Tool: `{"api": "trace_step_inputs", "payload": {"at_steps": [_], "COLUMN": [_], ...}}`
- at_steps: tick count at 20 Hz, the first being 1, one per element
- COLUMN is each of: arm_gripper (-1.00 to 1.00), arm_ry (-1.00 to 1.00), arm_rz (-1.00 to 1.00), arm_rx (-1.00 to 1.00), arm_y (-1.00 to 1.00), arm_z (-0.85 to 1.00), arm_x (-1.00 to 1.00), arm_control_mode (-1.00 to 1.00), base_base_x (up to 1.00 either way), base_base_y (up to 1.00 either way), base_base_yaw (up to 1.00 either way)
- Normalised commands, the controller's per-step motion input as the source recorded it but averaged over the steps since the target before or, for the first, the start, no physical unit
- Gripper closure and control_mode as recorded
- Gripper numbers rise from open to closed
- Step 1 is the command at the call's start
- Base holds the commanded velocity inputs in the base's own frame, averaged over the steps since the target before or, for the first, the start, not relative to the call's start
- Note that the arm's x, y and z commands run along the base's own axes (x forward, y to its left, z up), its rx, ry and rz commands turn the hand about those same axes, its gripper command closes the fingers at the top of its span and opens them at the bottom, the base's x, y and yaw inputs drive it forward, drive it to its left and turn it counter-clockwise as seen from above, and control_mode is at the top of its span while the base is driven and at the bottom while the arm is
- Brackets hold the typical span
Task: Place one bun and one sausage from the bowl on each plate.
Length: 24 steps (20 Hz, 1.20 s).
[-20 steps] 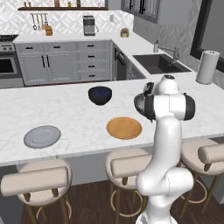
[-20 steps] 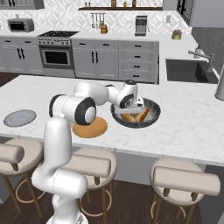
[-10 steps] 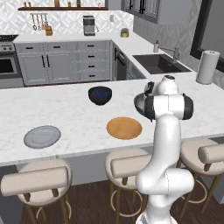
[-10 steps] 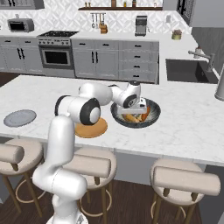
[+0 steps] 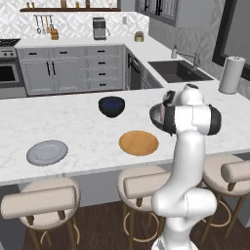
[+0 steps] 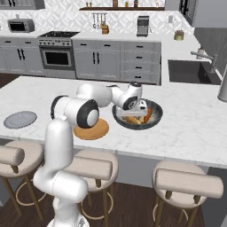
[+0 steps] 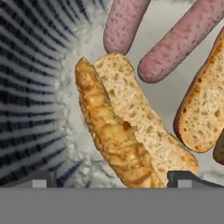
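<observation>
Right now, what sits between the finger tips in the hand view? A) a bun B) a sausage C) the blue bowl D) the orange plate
A: the bun, crust and crumb showing, lies between the fingertips, with two sausages farther up inside the bowl.

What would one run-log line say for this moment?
fingers: open, straddling bun | bowl: two buns, two sausages inside | tan plate, grey plate: nothing on them

blue bowl (image 5: 112,106), paper towel roll (image 5: 231,74), stools (image 5: 40,202)
</observation>
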Motion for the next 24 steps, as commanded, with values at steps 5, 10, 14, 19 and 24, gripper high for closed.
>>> {"api": "trace_step_inputs", "payload": {"at_steps": [5, 10, 14, 19, 24], "arm_gripper": [-1.00, -1.00, 1.00, 1.00, 1.00], "arm_ry": [0.00, 0.00, 0.03, 0.02, 0.00], "arm_rz": [0.01, 0.00, 0.00, 0.00, 0.01], "arm_rx": [0.00, 0.00, 0.00, 0.00, -0.02], "arm_y": [0.06, -0.01, 0.00, 0.00, 0.15], "arm_z": [-0.13, -0.05, -0.36, -0.24, -0.12], "arm_x": [0.16, 0.45, 0.29, 0.06, -0.16], "arm_control_mode": [-1.00, -1.00, -1.00, -1.00, -1.00], "base_base_x": [0.00, 0.00, 0.00, 0.00, 0.00], "base_base_y": [0.00, 0.00, 0.00, 0.00, 0.00], "base_base_yaw": [0.00, 0.00, 0.00, 0.00, 0.00]}}
